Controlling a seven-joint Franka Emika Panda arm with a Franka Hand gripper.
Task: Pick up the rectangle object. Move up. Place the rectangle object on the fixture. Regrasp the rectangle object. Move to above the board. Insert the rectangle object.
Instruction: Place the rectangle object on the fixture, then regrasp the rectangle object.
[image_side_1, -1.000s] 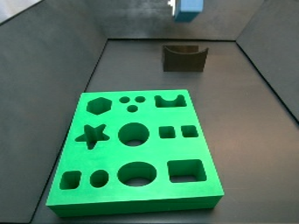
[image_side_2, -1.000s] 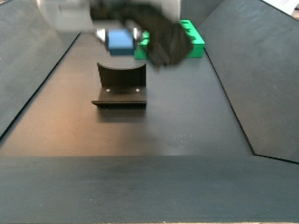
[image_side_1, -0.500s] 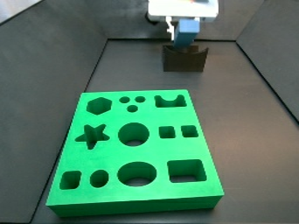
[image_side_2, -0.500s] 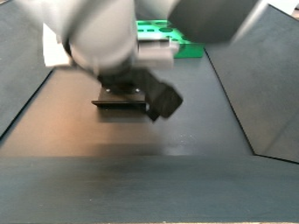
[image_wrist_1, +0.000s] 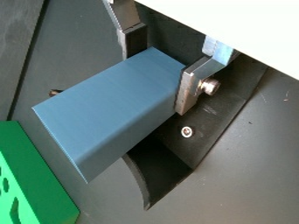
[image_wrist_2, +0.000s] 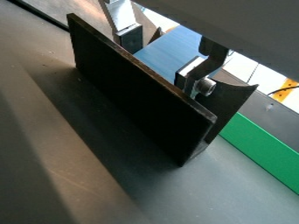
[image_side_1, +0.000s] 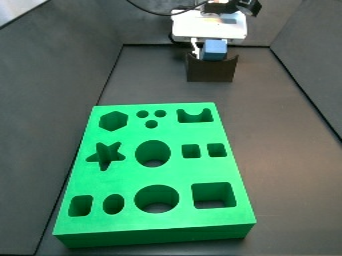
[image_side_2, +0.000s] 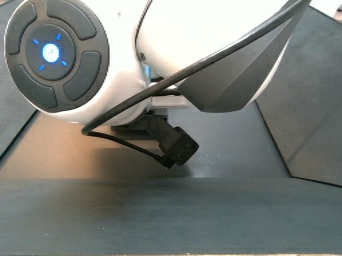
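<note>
- I see the rectangle object (image_wrist_1: 111, 109), matte blue-grey, clamped between the gripper (image_wrist_1: 158, 54) fingers, at the fixture (image_side_1: 211, 68).
- The board (image_side_1: 158, 172), green, lies flat, well apart from it.

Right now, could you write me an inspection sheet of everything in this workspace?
Surface: dark matte floor, bare apart from what is listed here.
Job's things: blue-grey rectangle object between the fingers, at the dark fixture; green board apart from them, its holes unfilled.
Clutter: nothing seen.
Grippers: gripper down at the fixture, silver fingers against the rectangle object's sides.
Cables: black cable looping past the arm in a side view.
Surroundings: dark sloped walls around the floor.
</note>
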